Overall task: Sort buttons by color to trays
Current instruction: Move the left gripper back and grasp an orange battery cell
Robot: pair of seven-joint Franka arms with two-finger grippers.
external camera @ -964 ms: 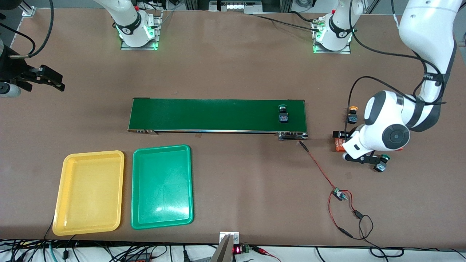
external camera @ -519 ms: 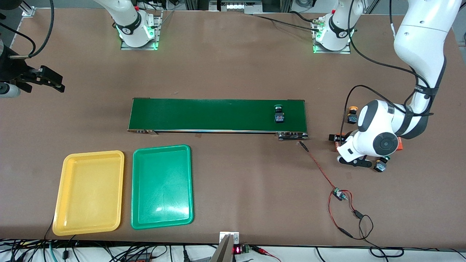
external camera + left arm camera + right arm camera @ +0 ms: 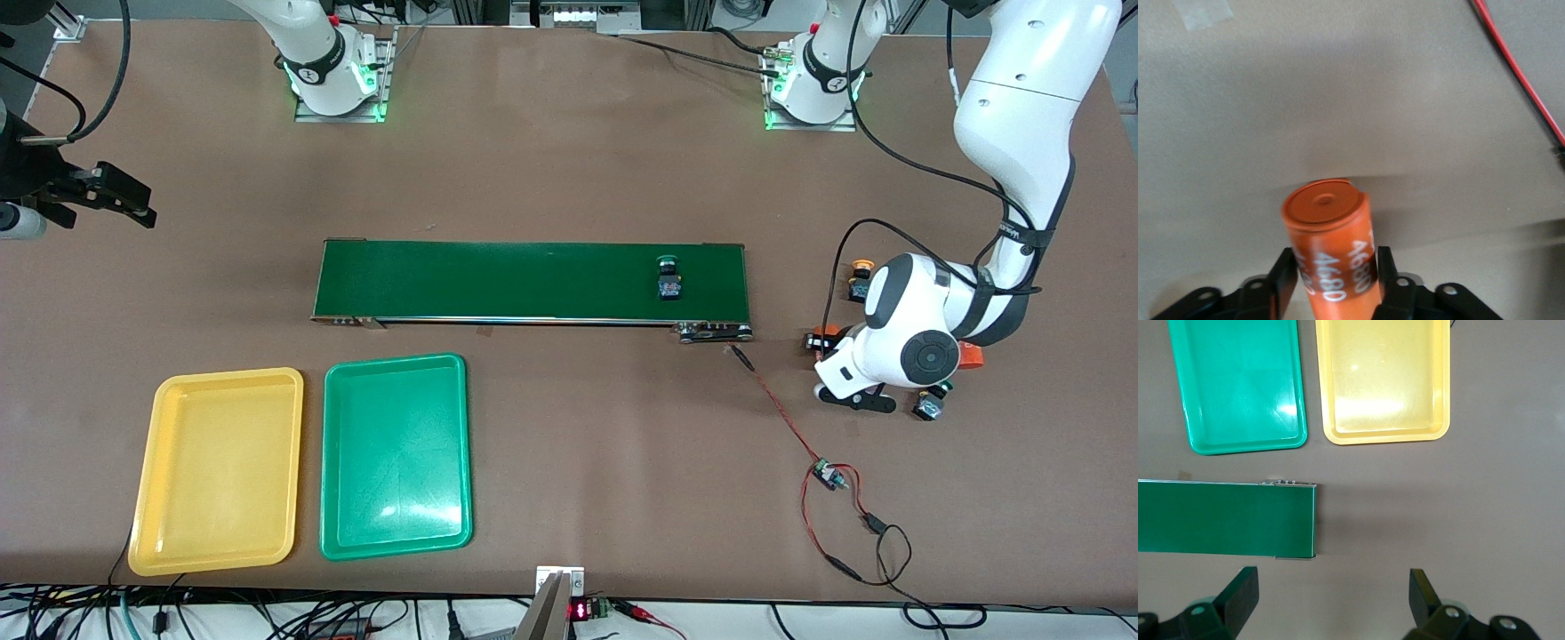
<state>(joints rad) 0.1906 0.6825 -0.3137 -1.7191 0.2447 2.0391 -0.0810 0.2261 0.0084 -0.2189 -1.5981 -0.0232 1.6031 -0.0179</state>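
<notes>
My left gripper (image 3: 823, 340) (image 3: 1337, 259) is low at the table off the belt's end, at the left arm's end. It is shut on an orange cylinder (image 3: 1331, 230) printed 4680, not on a button. A green-capped button (image 3: 669, 279) rides on the dark-green belt (image 3: 533, 280). A yellow-capped button (image 3: 859, 279) and another green-capped button (image 3: 929, 404) stand on the table beside the left wrist. The yellow tray (image 3: 218, 471) and green tray (image 3: 396, 458) lie side by side, nearer the front camera than the belt. My right gripper (image 3: 120, 203) (image 3: 1333, 581) waits open and holds nothing.
A red and black wire (image 3: 800, 440) with a small board runs from the belt's end toward the front edge. Another orange piece (image 3: 972, 356) shows under the left wrist. The right wrist view looks down on the belt's end (image 3: 1271, 520) and both trays.
The left gripper went down and closed on the orange cylinder. The green-capped button on the belt travelled toward the right arm's end. The right arm stayed put.
</notes>
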